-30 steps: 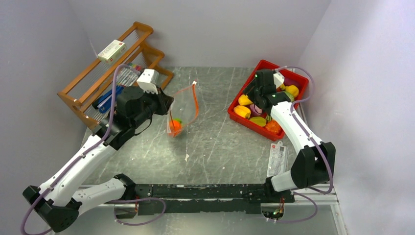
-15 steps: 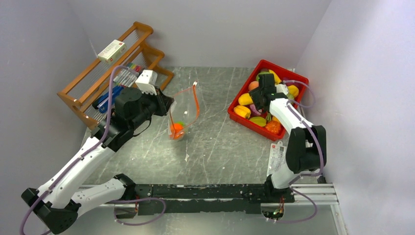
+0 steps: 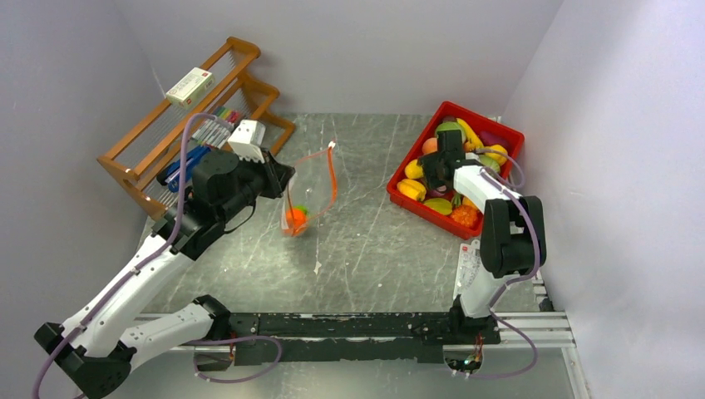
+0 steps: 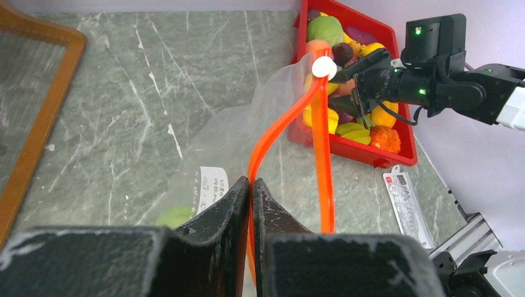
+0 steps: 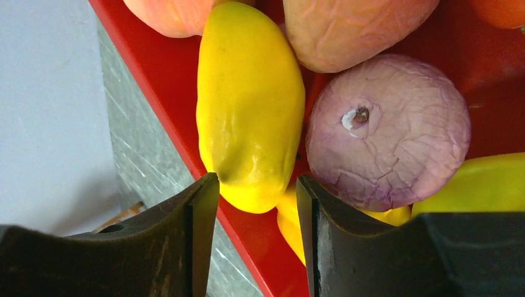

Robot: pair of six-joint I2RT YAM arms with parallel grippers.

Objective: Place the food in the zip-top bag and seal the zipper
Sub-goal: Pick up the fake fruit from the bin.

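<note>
The zipper point(image 4: 322, 154) is pinched by the fully closed left gripper point(image 4: 250, 182). Its length runs away from the jaws toward the red bin point(image 4: 371, 154), with the white slider point(image 4: 321, 67) at the far end. The zip-top bag point(image 3: 314, 179) hangs left of mid-table, and an orange food piece point(image 3: 295, 218) is seen inside. In the bin, the tip of a yellow food piece point(image 5: 247, 105) is bracketed by the half-spread right gripper point(image 5: 257, 182); a grip cannot be confirmed.

Three cameras: one high, two riding the wrists.

The top camera looks down from above and behind the arm bases over the whole table point(image 3: 366, 241), with the red tray point(image 3: 426, 214) at two o'clock. The one behind the left gripper point(image 4: 251, 182) faces low across the zip-top bag point(image 4: 260, 124) to that tray at one o'clock. The one behind the right gripper point(image 5: 257, 179) hangs close over a yellow fruit point(image 5: 247, 105) inside it.
</note>
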